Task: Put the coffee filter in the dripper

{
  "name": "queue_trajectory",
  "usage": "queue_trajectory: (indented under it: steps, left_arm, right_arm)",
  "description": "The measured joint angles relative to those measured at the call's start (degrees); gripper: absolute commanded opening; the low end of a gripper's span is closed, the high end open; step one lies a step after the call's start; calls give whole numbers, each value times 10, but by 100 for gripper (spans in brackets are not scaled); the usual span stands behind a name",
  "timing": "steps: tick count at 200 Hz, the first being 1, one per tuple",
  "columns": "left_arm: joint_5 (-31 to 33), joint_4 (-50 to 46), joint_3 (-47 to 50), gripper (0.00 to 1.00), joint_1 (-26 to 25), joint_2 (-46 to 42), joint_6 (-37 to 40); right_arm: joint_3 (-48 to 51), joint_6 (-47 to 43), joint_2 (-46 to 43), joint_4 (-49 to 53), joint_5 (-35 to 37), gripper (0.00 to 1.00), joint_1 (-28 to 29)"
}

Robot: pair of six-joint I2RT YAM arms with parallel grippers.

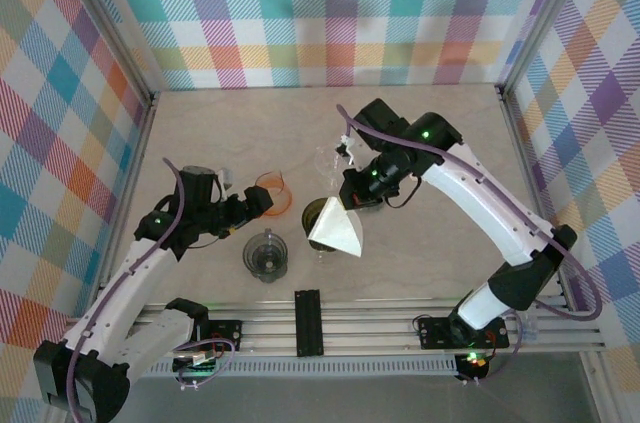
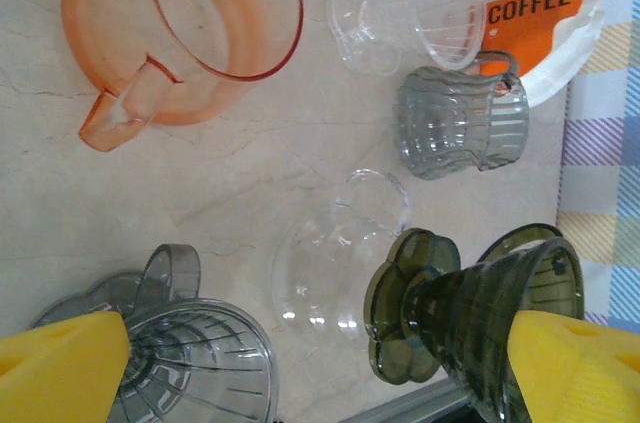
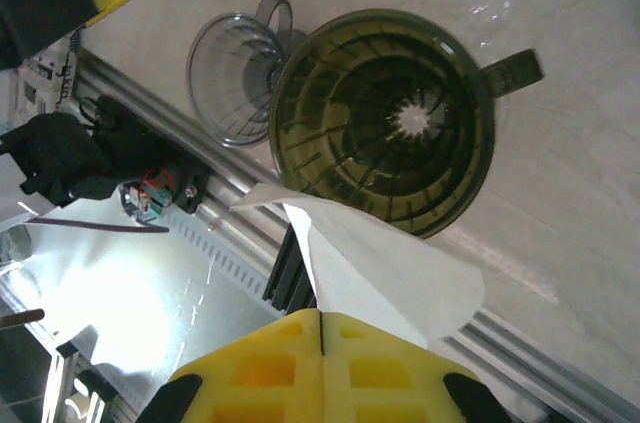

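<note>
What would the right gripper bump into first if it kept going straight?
Probably the dark green dripper: the right gripper, shut on the white filter, points toward its open mouth, and the filter would touch first. Depth is hard to judge.

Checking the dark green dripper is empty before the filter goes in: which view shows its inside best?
Right wrist: it looks straight into the dark green ribbed plastic dripper, empty. Top external has the dripper partly behind the white paper filter; left wrist gives its outer side.
</note>
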State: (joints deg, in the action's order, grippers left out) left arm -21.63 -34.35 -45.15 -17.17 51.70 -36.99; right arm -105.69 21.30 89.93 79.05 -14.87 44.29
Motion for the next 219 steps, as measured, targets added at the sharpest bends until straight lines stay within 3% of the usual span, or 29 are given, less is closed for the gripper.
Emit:
queue_trajectory:
  steps: [58, 151, 219]
  left_arm:
    - [-20, 5, 9, 98, 0, -3, 1]
    - [-43, 18, 23, 98, -1, 1, 2]
    - [-45, 33, 25, 98, -3, 1, 2]
  right_arm:
    - [-86, 15, 32, 55, 52, 0, 13]
    - [-169, 6, 163, 96, 104, 0, 54]
    - [-176, -10, 197, 93, 140, 0, 95]
